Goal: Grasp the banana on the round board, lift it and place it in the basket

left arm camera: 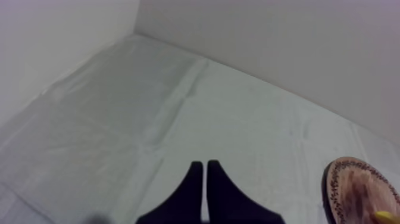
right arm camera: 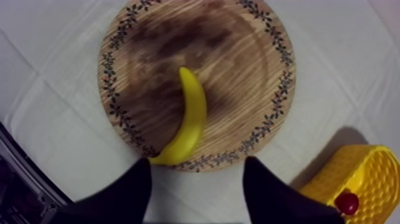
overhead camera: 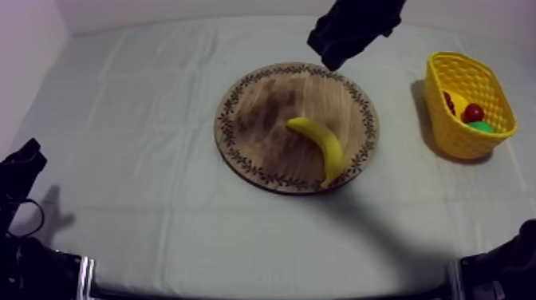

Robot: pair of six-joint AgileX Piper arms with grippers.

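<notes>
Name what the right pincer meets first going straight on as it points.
Most likely the near end of the banana, lying on the wooden board just ahead of the open right pincer; depth is hard to judge.

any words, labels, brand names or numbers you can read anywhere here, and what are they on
None can be read.
The wooden board bears only a leafy pattern round its rim, no letters.
The banana, the yellow basket and the cloth carry no label, number or sign.
</notes>
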